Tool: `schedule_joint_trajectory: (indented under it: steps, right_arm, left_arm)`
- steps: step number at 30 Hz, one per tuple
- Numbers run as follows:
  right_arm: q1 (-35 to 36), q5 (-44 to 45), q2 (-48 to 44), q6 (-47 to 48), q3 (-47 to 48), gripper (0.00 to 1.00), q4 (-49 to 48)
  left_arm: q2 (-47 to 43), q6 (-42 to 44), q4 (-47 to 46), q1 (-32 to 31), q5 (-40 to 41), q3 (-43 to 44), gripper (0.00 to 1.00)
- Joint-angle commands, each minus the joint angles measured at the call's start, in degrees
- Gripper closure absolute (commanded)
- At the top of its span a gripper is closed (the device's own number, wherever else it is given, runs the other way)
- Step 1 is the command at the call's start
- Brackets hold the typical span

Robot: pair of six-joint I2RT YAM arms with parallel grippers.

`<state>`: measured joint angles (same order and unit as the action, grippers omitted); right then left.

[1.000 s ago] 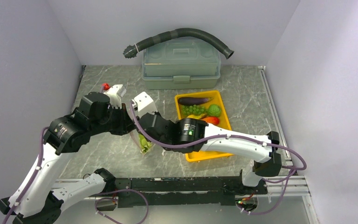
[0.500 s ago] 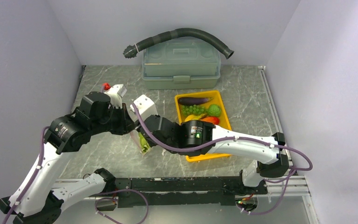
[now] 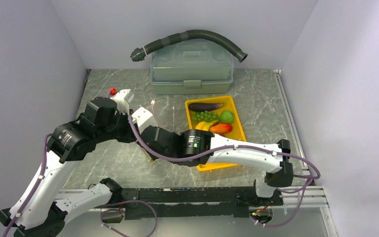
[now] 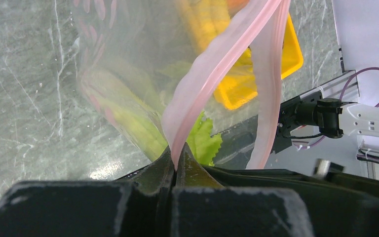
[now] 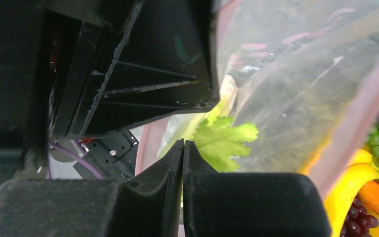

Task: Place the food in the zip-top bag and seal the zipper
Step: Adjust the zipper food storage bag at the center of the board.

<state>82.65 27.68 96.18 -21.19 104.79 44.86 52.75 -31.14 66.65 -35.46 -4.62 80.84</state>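
— Over the marble table (image 3: 261, 94), why does the left gripper (image 4: 173, 165) pinch the zipper (image 4: 212, 74)?
— Likely to hold up the mouth of the zip-top bag (image 4: 123, 59). The right gripper (image 5: 183, 148), alongside, is pressed together; food (image 5: 224, 140) sits inside, just past its tips.

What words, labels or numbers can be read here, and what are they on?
No text can be read anywhere.
The zip-top bag carries only pale pink dots, no letters.
The lidded box and yellow tray show no legible print.
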Motion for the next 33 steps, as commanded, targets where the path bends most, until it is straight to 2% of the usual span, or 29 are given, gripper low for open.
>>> schedule_joint_trajectory:
  steps: [1,14,22,33]
  right_arm:
    - [0.1,-3.0,1.8,-1.6,-0.5,0.94,-2.3]
    - [-0.4,-3.2,5.6,-6.2,-7.2,0.98,-2.1]
    - [-0.8,-2.7,2.7,-8.4,-11.7,0.98,-4.7]
    - [-0.8,-2.3,-4.2,-10.3,-16.3,0.89,-10.6]
  left_arm:
    - [0.0,-0.1,-2.6,-0.2,0.9,1.0,1.0]
    - [-1.1,-0.7,-2.6,-0.2,0.7,1.1,1.0]
    - [-3.0,-1.6,-2.6,-0.2,1.3,1.4,1.0]
    - [-4.3,-2.6,-2.0,-0.2,0.6,1.5,1.0]
